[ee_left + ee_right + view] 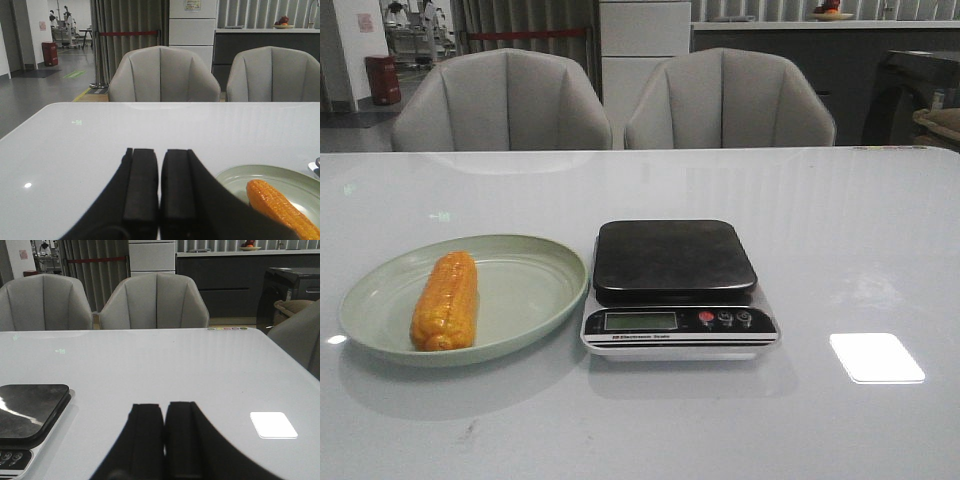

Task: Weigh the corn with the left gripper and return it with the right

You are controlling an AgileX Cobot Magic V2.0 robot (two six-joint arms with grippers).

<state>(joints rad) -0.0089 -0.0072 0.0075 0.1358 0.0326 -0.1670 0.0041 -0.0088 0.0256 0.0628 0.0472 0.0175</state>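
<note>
Corn (445, 300) on plate (520, 300) (L of scale (675, 285))

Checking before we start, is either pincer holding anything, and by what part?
Nothing is held. Left pincer and right pincer are part open and empty; corn lies on the plate.

orange-yellow corn (445, 300) — husk-free, lying lengthwise on pale-green plate (525, 300).

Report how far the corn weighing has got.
Nothing done yet: the orange-yellow corn cob lies on the pale green oval plate, and the black-topped electronic scale is bare. Both the left hand and right hand are part open and empty. Weighing and returning remain.
</note>
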